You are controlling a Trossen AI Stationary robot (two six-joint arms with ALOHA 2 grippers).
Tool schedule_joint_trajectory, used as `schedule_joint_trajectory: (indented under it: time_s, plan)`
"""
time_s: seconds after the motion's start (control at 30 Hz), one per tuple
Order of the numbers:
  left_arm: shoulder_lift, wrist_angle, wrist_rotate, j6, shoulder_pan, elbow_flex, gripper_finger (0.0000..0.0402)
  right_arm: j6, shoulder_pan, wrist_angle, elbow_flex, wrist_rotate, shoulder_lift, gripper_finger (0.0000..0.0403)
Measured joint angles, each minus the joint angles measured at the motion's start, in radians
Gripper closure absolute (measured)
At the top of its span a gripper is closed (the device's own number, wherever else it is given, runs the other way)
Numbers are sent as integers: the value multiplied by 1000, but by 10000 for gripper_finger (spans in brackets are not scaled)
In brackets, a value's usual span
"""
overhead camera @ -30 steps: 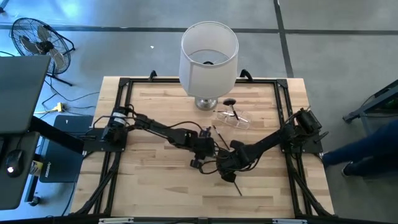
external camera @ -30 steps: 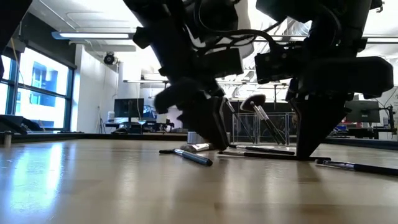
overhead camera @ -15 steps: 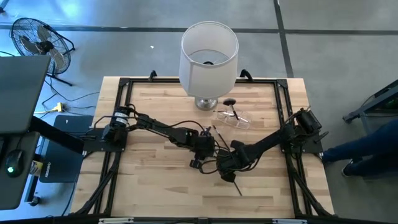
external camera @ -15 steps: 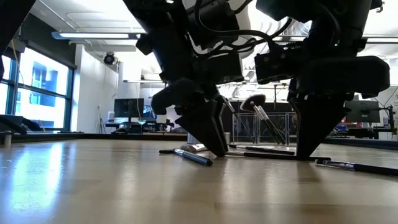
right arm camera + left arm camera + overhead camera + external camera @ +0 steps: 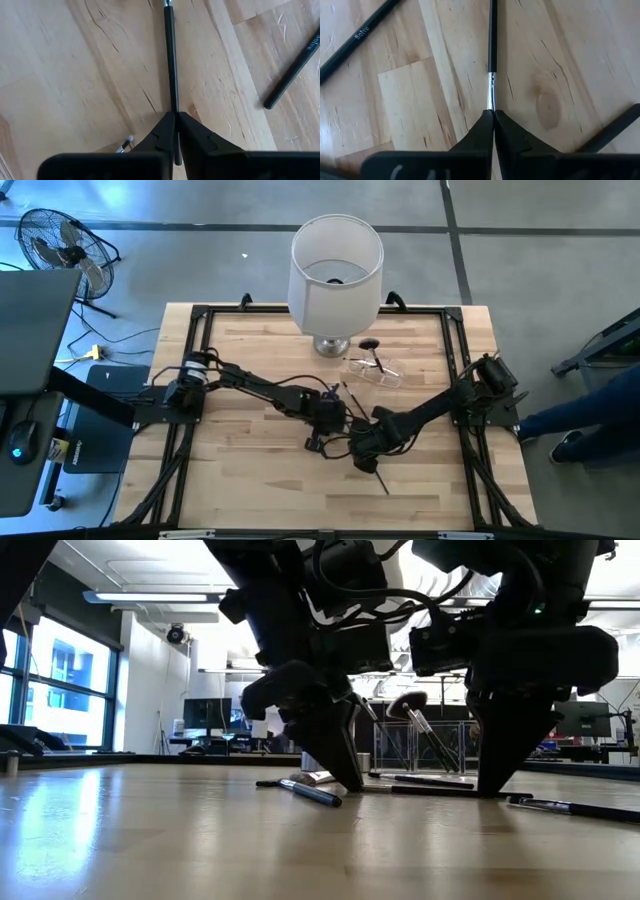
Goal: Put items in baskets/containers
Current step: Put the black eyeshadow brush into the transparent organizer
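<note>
A thin black brush [image 5: 420, 788] with a silver ferrule lies on the wooden table between my two grippers. My left gripper [image 5: 493, 112] is shut on its ferrule end. My right gripper [image 5: 175, 115] is shut on its black handle, away from the ferrule [image 5: 167, 2]. In the high view both grippers [image 5: 328, 420] [image 5: 368, 455] meet at the table's middle. The clear container [image 5: 375, 370] stands just beyond them, toward the lamp, with a fluffy black brush [image 5: 370, 345] leaning out of it. More slim items lie loose on the table nearby. My left gripper pinches the brush at its silver ferrule [image 5: 491, 97] between its two fingertips, coming steeply from above. The fingers point along the brush, whose handle runs on ahead flat on the table. My right gripper pinches the black handle [image 5: 173, 102] between its two fingers, steeply from above. The handle runs ahead from the fingertips along the table and also shows in the slit between them.
A dark pencil [image 5: 355, 37] lies beside the left gripper, another [image 5: 295, 65] beside the right. A blue-grey pencil [image 5: 305, 790] and a brush [image 5: 580, 808] lie nearer the front edge. A big white lampshade [image 5: 336, 275] on a silver base stands at the far edge.
My left gripper has shut its fingers on the brush's ferrule end. The brush has stayed on the table. My right gripper has kept its place.
</note>
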Motion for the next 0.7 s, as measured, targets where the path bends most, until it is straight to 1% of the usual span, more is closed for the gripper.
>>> schedule_joint_trajectory:
  time_s: [0.07,0.17,0.23,0.37,0.5,0.6,0.7]
  plan:
    - [1,-40,0,-1,0,25,399,1,0,-12,-3,41,-24,373]
    - [4,-137,-3,-12,0,74,400,1,9,-35,-7,147,-79,348]
    - [6,-191,-6,-24,0,108,401,3,12,-39,-2,194,-117,329]
    - [9,-265,-15,-30,0,154,401,15,25,-89,-4,217,-161,293]
    - [9,-321,-13,-61,1,191,401,18,49,-83,-1,223,-180,266]
    - [9,-368,33,-112,2,211,401,-31,83,-34,-1,258,-179,254]
    - [8,-368,94,-166,11,217,401,-74,128,-19,0,309,-179,253]
